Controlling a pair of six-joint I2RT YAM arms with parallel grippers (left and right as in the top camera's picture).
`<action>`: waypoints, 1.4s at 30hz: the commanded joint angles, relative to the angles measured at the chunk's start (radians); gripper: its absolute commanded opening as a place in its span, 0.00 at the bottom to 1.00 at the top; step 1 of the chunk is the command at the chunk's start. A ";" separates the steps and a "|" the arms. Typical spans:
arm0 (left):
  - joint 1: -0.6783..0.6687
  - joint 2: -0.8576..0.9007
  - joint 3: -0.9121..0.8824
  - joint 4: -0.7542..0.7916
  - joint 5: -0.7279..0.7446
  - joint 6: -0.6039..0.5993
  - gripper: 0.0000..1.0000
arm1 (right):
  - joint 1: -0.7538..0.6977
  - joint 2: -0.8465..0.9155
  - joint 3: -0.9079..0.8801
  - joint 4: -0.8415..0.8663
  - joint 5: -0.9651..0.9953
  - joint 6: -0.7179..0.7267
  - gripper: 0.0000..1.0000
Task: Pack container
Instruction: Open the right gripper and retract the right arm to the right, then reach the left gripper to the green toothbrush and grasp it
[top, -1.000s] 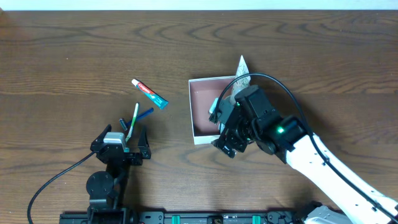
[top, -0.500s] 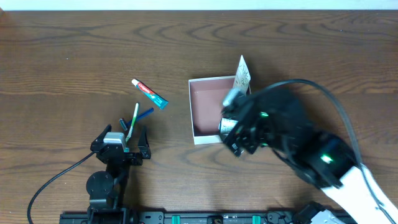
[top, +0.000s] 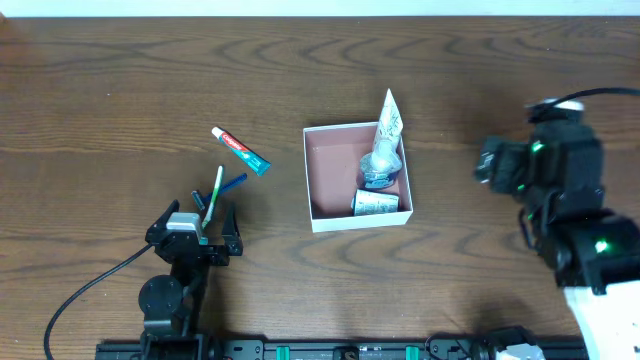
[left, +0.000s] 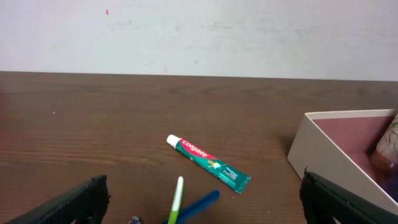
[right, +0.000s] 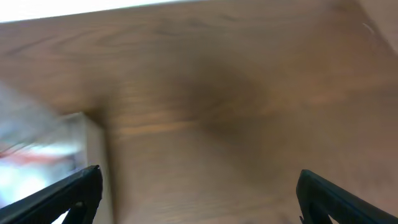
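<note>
The dark wood-grain table (top: 100, 80) is bare toward 12 o'clock. The right gripper (right: 199, 177), fingers spread wide and empty, hangs well apart from the container (top: 330, 180) at its 3 o'clock, with its arm trailing toward 5 o'clock. The square container sits mid-table, open side up, its walls roughly parallel to the table edges. The left gripper (top: 197, 213), also spread, rests at its 8 o'clock. The toothpaste (left: 208, 163) reads "Colgate".

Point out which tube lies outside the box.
The green and red Colgate toothpaste tube, flat on the table left of the box. The white tube leans on the box's far wall, base inside, tip over the rim.
</note>
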 joint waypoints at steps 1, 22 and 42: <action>0.006 -0.002 -0.017 -0.034 0.014 0.003 0.98 | -0.114 0.056 0.006 -0.004 -0.002 0.073 0.99; 0.006 0.026 0.044 -0.120 0.016 -0.235 0.98 | -0.283 0.463 0.006 -0.035 -0.034 0.073 0.99; 0.006 0.979 1.001 -0.784 0.130 -0.109 0.98 | -0.283 0.472 0.006 -0.038 -0.113 0.073 0.99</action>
